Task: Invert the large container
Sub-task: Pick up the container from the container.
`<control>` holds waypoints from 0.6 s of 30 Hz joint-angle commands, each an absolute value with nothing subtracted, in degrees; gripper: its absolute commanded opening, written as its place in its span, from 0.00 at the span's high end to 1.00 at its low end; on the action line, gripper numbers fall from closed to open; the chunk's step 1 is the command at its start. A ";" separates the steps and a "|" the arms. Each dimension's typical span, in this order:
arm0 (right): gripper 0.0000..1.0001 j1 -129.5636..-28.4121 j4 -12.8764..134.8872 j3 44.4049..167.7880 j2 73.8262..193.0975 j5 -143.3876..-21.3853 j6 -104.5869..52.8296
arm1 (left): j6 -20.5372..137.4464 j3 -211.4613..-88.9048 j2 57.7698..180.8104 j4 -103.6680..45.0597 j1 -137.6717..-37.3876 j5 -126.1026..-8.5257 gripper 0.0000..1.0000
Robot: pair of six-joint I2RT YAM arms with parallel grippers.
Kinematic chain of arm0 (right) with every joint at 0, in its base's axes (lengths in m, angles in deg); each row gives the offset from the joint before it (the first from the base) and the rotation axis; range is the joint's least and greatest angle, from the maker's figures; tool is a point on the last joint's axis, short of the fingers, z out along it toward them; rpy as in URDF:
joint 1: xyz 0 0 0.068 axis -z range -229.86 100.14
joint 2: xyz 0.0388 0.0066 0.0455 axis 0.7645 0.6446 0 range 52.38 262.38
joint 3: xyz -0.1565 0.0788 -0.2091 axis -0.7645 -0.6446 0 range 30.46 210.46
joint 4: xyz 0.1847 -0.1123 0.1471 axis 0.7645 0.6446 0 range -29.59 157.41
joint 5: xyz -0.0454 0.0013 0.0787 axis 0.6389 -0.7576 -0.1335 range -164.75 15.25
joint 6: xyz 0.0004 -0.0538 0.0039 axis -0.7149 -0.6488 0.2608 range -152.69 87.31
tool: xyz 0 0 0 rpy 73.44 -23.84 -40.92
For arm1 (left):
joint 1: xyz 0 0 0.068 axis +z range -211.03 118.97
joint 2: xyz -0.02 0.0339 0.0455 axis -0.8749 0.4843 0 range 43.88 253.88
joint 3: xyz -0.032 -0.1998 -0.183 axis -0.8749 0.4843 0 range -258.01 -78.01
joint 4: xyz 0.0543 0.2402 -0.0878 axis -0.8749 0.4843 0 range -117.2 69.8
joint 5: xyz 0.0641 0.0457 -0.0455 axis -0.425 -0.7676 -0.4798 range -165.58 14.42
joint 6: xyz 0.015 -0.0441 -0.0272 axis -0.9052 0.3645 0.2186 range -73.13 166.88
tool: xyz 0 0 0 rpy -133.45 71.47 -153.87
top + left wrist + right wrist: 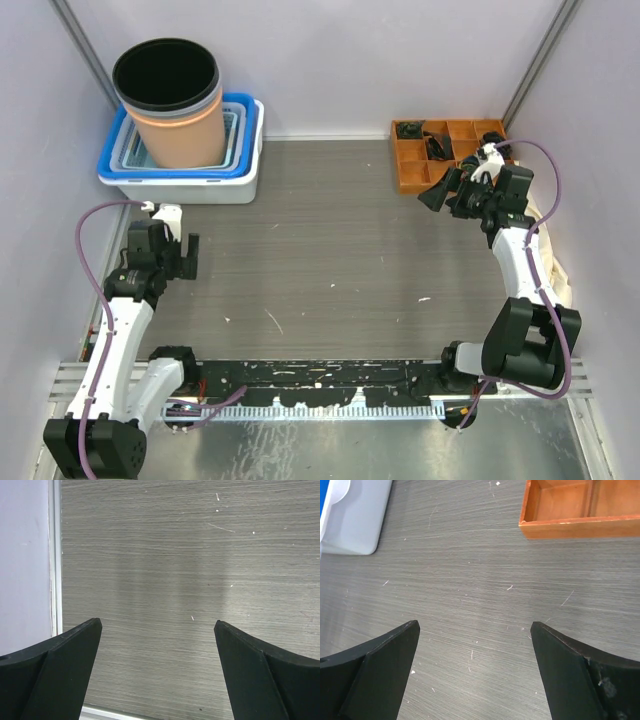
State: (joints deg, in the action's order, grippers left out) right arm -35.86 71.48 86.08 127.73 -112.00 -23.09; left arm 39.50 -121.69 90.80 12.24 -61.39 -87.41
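The large container (175, 105) is an orange bucket with a black inside. It stands upright, mouth up, in the stacked bins at the back left. My left gripper (180, 256) is open and empty, well in front of the bucket near the left wall. In the left wrist view (157, 625) it hangs over bare table. My right gripper (440, 192) is open and empty at the right, just in front of the wooden tray. In the right wrist view (475, 625) it is over bare table. The bucket shows in neither wrist view.
White and blue bins (200, 180) are stacked at the back left; a corner of one shows in the right wrist view (355, 520). An orange compartment tray (412, 165) with small dark parts sits at the back right, and its edge shows in the right wrist view (580, 527). Walls close both sides.
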 commanded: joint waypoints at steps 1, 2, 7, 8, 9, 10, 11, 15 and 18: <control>0.00 -35.85 70.27 87.74 125.29 -111.45 -22.54 | 38.61 -123.69 90.05 11.53 -61.12 -86.21 0.01; 0.00 -35.88 69.58 86.92 125.07 -114.61 -24.98 | 38.57 -123.71 89.96 11.52 -61.16 -86.10 0.01; 0.00 -35.89 69.20 84.87 125.79 -124.35 -30.36 | 38.39 -123.84 90.32 11.71 -61.12 -85.85 0.01; 0.00 -35.86 69.49 85.21 126.30 -125.11 -30.42 | 38.36 -123.93 90.48 11.82 -61.12 -85.85 0.01; 0.00 -35.88 69.66 85.55 126.82 -125.18 -30.25 | 38.35 -124.04 90.68 12.00 -61.12 -85.84 0.01; 0.00 -35.89 69.84 85.84 127.25 -124.64 -30.11 | 38.35 -124.24 90.84 12.34 -61.12 -85.70 0.01; 0.00 -35.86 70.02 85.96 127.53 -123.82 -30.06 | 38.35 -124.46 90.93 12.57 -61.12 -85.54 0.01; 0.00 -35.88 70.33 85.84 128.83 -123.80 -30.36 | 37.99 -124.67 90.87 13.14 -61.14 -83.80 0.01; 0.00 -35.89 70.51 85.72 129.37 -124.61 -30.34 | 31.60 -127.64 91.39 18.89 -61.08 -68.98 0.00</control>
State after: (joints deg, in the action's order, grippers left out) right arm -35.86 71.48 84.92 128.98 -122.36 -29.36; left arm 38.10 -122.39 91.17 14.16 -61.37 -83.85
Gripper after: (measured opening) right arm 0.996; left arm 0.995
